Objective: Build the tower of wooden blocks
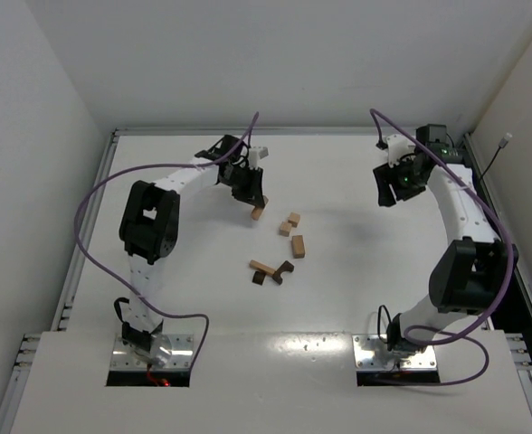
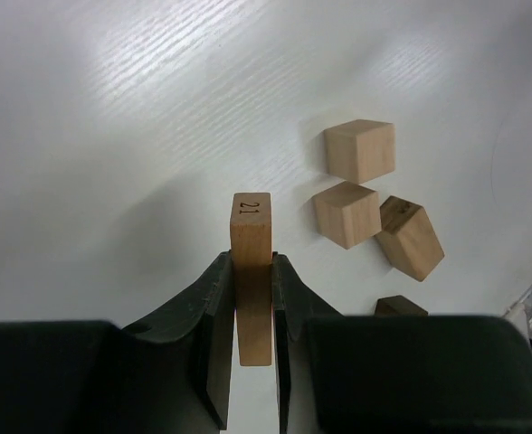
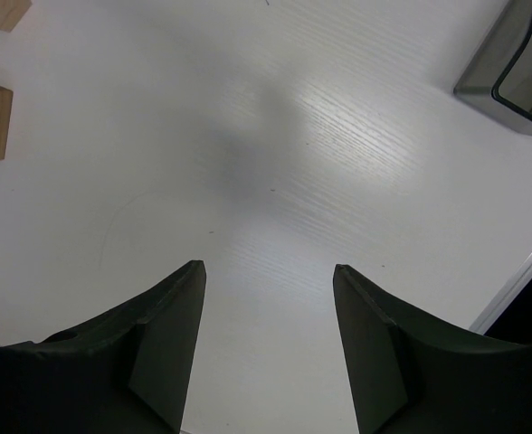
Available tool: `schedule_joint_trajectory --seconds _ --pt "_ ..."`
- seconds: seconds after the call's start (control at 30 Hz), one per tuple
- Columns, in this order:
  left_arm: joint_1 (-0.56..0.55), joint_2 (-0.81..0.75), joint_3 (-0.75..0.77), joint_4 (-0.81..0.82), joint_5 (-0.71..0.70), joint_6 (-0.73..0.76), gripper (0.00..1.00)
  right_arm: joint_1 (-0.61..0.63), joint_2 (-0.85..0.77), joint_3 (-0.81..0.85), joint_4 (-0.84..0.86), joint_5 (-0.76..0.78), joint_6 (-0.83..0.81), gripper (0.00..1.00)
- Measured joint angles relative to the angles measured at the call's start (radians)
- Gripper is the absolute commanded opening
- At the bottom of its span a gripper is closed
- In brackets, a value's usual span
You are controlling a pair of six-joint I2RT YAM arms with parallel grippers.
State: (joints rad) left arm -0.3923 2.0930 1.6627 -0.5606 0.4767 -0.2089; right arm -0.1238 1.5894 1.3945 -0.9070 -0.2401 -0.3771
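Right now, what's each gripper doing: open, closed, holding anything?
Left gripper: closed on a narrow tan block.
Right gripper: open, holding nothing.

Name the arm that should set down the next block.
Left: the left pincer is shut on a tan block, close beside the loose blocks. The right pincer is open, empty and far off.

Bright, even overhead light across all three views. Streaky glare on white desk (image 2: 112, 108), strongest in left wrist view. Soft, faint shadows beside loose blocks (image 2: 360, 149); grey smudge of shadow ahead of right tool (image 3: 268, 268). Number on clamped block (image 2: 251, 226) legible. Nearest tool parts slightly soft; top view sharp.
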Motion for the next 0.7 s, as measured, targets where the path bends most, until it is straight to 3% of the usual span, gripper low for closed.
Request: schedule_joint_trajectory --seconds 0.23,0.4,0.57,0.7 --pt "0.006 0.076 0.000 0.037 0.140 -0.046 0.00 0.000 0.013 0.013 -0.003 0.000 0.003 0.55" --pt "0.006 0.086 -0.040 0.154 0.197 -0.131 0.00 0.000 0.026 0.013 -0.008 0.001 0.003 0.55" --pt "0.006 0.087 -0.158 0.301 0.186 -0.259 0.00 0.000 0.029 0.013 -0.011 0.005 0.002 0.55" --pt "-0.008 0.122 -0.116 0.298 0.130 -0.266 0.00 0.000 0.029 0.013 -0.015 0.005 0.002 0.55"
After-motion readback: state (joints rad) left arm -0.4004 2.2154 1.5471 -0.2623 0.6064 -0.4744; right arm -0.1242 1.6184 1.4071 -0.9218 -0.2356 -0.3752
